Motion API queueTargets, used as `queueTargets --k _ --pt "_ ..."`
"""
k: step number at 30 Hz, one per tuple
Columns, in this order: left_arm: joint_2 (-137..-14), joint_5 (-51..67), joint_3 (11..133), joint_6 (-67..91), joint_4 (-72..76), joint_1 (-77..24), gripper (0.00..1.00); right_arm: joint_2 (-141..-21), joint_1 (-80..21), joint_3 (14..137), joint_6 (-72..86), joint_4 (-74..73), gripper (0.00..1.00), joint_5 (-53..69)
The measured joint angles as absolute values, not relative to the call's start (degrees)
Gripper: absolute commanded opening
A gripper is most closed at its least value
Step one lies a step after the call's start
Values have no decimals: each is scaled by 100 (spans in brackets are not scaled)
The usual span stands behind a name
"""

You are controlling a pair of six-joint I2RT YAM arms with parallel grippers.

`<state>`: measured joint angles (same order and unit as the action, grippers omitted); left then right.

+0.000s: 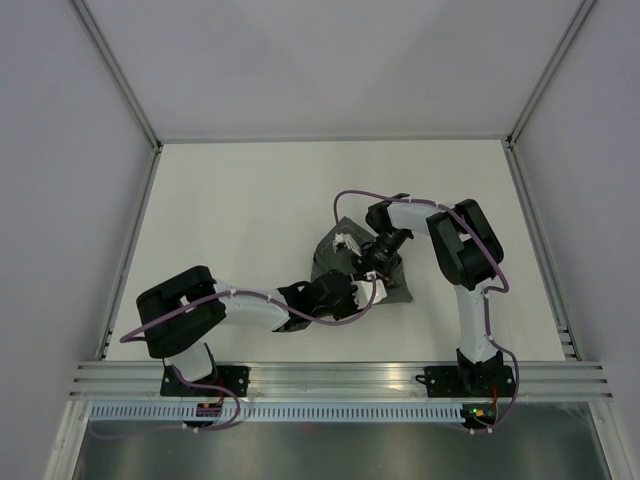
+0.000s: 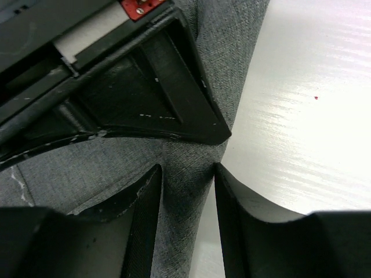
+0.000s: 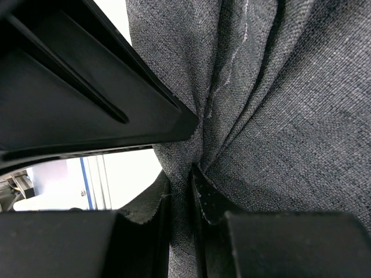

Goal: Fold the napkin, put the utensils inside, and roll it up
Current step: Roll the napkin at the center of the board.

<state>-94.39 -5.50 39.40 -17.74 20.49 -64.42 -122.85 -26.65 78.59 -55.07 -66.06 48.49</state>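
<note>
The napkin, a dark grey cloth, lies bunched near the middle of the white table between both grippers. My right gripper comes in from the right. In the right wrist view it is shut on a gathered fold of the napkin, which creases outward from the pinch. My left gripper reaches in from the left, right next to it. In its wrist view it stands open astride a ridge of the napkin, with bare table showing beside its right finger. The utensils are out of view.
The right gripper's black body fills the top of the left wrist view, very close to my left fingertips. An aluminium rail runs along the near edge. Pale walls enclose the table on three sides.
</note>
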Motion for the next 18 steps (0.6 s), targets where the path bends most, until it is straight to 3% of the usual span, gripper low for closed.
queueTargets --k 3,7,10,16,18 --pt "-9566 -438 3962 -1791 2104 -6442 40 -12317 -2663 7889 -5481 -6641 11 4849" --pt "-9660 -336 4003 -1802 2106 -6436 16 -12346 -2659 7889 -5419 -6692 11 4842" --pt "-9690 -200 4042 -1833 2097 -6436 5 -12350 -2637 7887 -5415 -6744 13 4801" --pt "-9723 178 4147 -1831 1949 -6329 2 -12350 -2620 7872 -5415 -6801 23 4755" --pt "-9754 427 4237 -1820 1839 -6237 2 -12350 -2604 7854 -5387 -6820 33 4755"
